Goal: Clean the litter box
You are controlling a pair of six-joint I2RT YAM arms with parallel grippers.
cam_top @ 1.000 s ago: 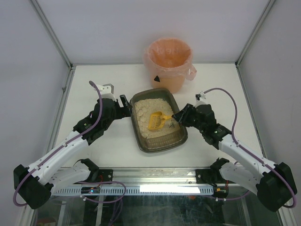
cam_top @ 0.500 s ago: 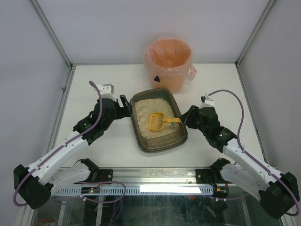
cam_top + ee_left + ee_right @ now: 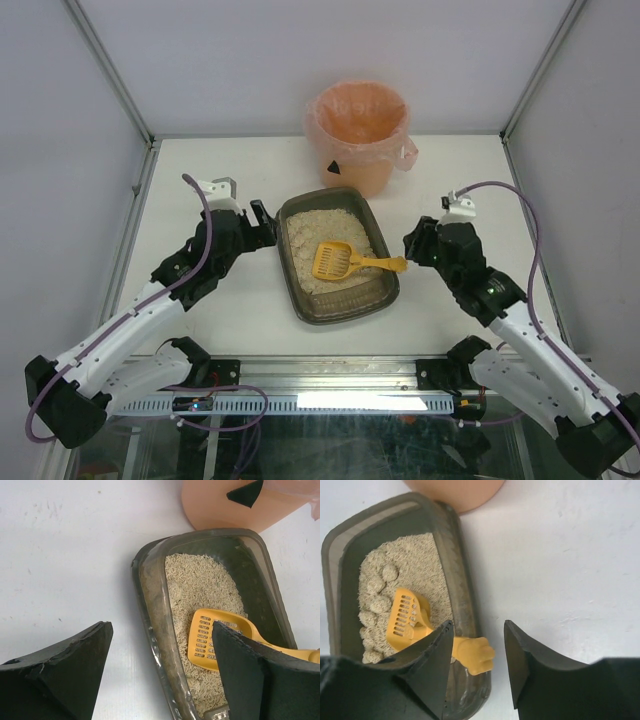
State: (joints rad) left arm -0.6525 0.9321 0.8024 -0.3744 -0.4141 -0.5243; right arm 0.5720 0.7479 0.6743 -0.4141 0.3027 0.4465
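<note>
White table [image 3: 250, 310]: litter box [image 3: 345, 311] holds litter [image 3: 320, 230], yellow scoop [image 3: 335, 260]; bucket [image 3: 358, 125] bag-lined.

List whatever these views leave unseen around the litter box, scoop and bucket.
- Bucket contents: top external, lost in the orange liner; both wrist views cut it off at the top edge.
- Scoop handle's end: left wrist, cut off at the right edge.
- Litter box near end: right wrist, covered by the right tool's finger.
- Clumps in the litter: top external, too small.
</note>
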